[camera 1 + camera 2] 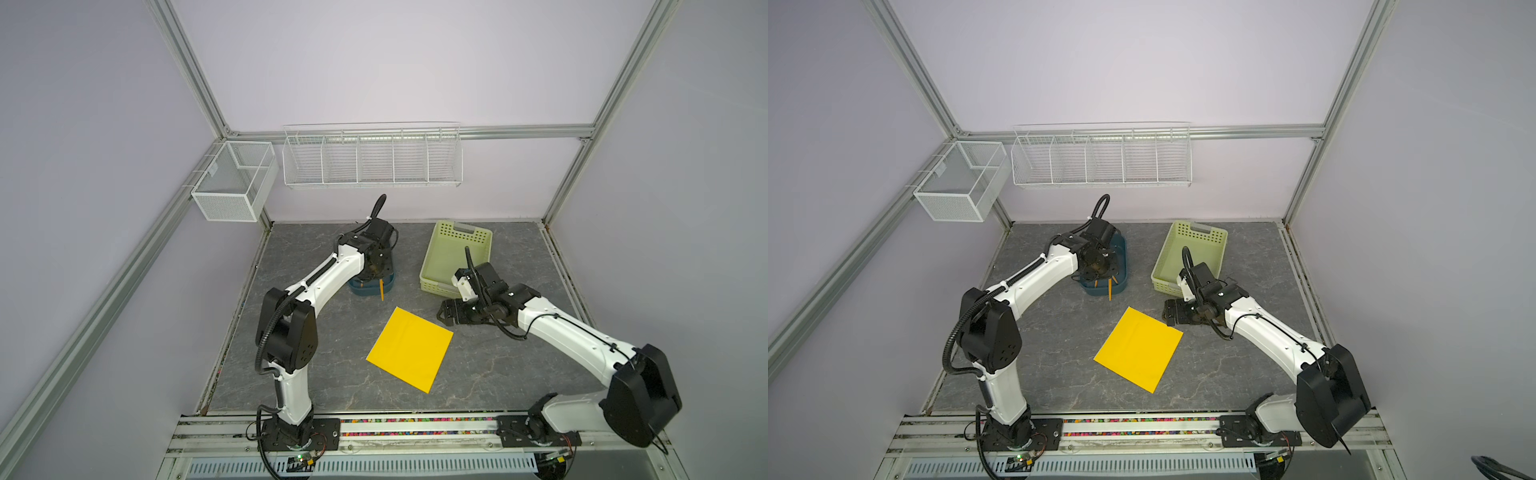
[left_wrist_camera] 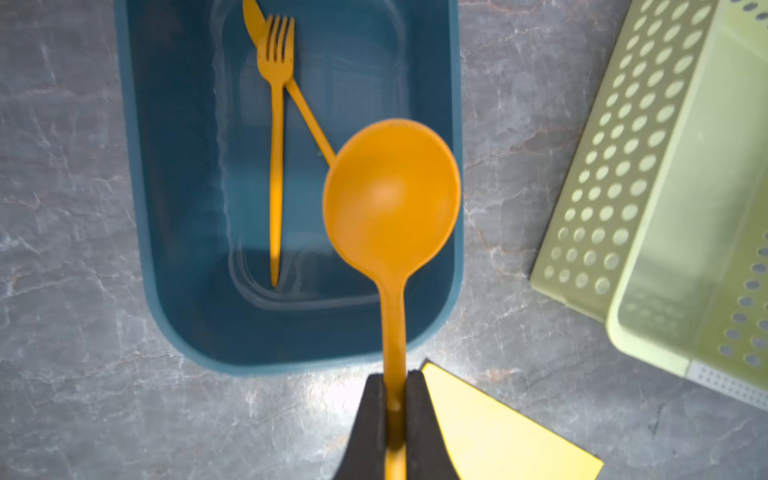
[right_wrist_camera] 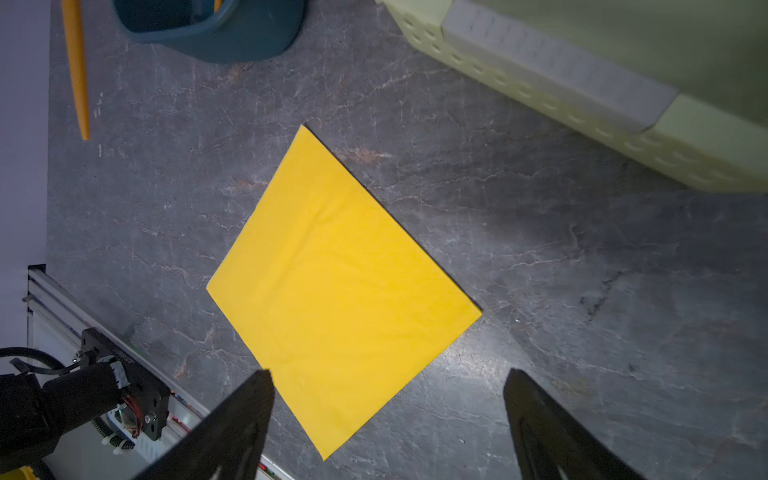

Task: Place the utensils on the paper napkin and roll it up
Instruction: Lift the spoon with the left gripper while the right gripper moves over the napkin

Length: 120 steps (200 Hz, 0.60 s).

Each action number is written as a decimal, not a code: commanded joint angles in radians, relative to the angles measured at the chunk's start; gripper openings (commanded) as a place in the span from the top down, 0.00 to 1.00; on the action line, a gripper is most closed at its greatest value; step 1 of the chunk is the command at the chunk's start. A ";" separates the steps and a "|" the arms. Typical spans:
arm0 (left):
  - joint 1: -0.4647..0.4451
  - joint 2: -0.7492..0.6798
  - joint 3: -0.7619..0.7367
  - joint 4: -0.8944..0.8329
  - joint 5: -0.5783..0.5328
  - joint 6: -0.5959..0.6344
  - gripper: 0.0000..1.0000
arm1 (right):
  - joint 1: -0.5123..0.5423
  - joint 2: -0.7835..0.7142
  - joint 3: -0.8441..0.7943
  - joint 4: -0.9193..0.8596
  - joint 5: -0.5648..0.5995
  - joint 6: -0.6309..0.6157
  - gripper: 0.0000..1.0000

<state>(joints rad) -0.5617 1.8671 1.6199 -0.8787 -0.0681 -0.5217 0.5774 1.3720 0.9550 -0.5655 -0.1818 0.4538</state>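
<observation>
Orange spoon (image 2: 390, 195) clamped in left end effector (image 2: 395, 384); right end effector (image 3: 387, 376) spread wide, empty.

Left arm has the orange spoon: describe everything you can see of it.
The orange plastic spoon looks matte and one-piece: a round, shallow bowl on a slim, straight handle. The left pincer is shut on the handle partway along; its black fingers are the only contact visible. The spoon seems raised above the dark blue plastic tub, its bowl face-on to the wrist camera.
</observation>
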 commanded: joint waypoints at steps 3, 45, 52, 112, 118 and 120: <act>-0.008 -0.053 -0.059 0.034 0.009 -0.025 0.95 | 0.023 0.025 -0.048 0.097 -0.075 0.037 0.11; -0.009 -0.096 -0.133 0.064 0.010 -0.032 0.95 | 0.063 0.132 -0.046 0.161 -0.069 0.043 0.11; -0.009 -0.100 -0.141 0.066 0.009 -0.033 0.95 | 0.066 0.149 -0.041 0.167 -0.062 0.044 0.11; -0.009 -0.097 -0.150 0.073 0.009 -0.031 0.95 | 0.083 0.262 -0.017 0.191 -0.026 0.039 0.11; -0.009 -0.100 -0.153 0.076 0.008 -0.031 0.95 | 0.084 0.268 -0.018 0.191 -0.024 0.040 0.10; -0.009 -0.100 -0.153 0.078 0.009 -0.031 0.95 | 0.085 0.272 -0.019 0.191 -0.023 0.040 0.10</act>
<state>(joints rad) -0.5659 1.7927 1.4780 -0.8120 -0.0547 -0.5442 0.6525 1.6165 0.9207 -0.3897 -0.2245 0.4839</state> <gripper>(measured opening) 0.068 0.893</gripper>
